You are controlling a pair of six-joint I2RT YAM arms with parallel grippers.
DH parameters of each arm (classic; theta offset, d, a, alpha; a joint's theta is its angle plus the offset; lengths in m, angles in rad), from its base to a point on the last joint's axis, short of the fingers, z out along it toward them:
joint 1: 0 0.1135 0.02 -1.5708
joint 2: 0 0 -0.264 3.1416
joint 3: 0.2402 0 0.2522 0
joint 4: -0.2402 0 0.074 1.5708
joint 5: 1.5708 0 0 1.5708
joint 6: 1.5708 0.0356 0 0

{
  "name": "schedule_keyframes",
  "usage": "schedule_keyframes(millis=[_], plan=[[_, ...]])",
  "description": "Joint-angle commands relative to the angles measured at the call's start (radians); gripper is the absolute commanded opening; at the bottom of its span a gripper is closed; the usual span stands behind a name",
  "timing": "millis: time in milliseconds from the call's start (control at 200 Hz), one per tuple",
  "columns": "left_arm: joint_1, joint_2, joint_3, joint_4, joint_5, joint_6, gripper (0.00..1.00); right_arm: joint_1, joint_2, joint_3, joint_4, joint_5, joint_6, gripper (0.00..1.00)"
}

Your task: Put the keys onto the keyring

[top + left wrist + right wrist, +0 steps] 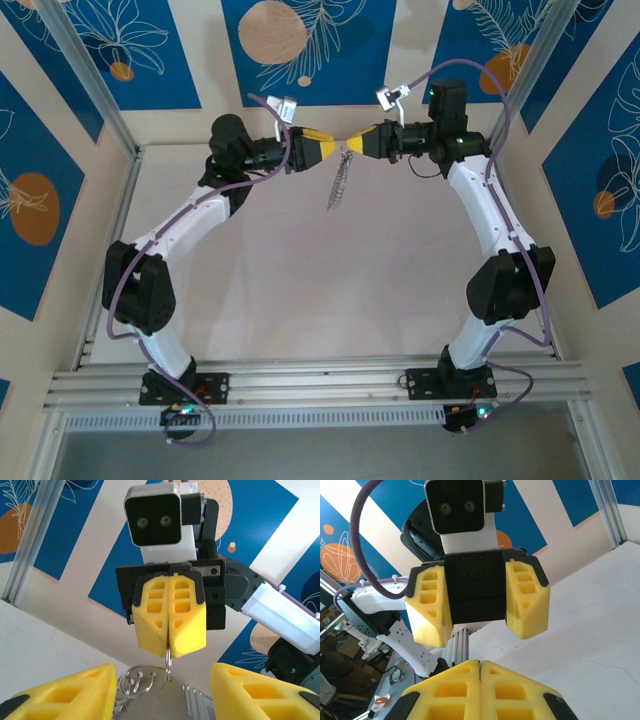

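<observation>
Above the pale worktop (270,290), the two arms are pictured tip to tip. The right pincer (168,647) is pressed together, and the top of the grey keyring (341,182) is pinched between its yellow fingers (150,610). From there the keyring is left hanging, clear of the worktop. The left pincer (482,634) is spread, with its fingers set to either side of the hanging metal.

Top camera looks down from high at 6 o'clock. Wrist cameras face each other closely: left's shows the right pincer (169,650), right's the left pincer (480,630).
</observation>
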Motion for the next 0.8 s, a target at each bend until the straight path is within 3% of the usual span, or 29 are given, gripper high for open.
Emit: schedule_keyframes(millis=[0, 555, 795], plan=[[0.0, -0.001, 0.04, -0.02, 0.05, 0.033, 0.51, 0.005, -0.003, 0.017, -0.036, -0.046, -0.029, 0.0], [-0.042, 0.046, 0.076, -0.01, 0.063, 0.019, 0.49, 0.021, -0.008, 0.0, -0.002, -0.036, -0.016, 0.0], [-0.054, 0.053, 0.085, -0.006, 0.067, 0.021, 0.36, 0.023, -0.008, -0.006, 0.013, -0.026, -0.006, 0.0]])
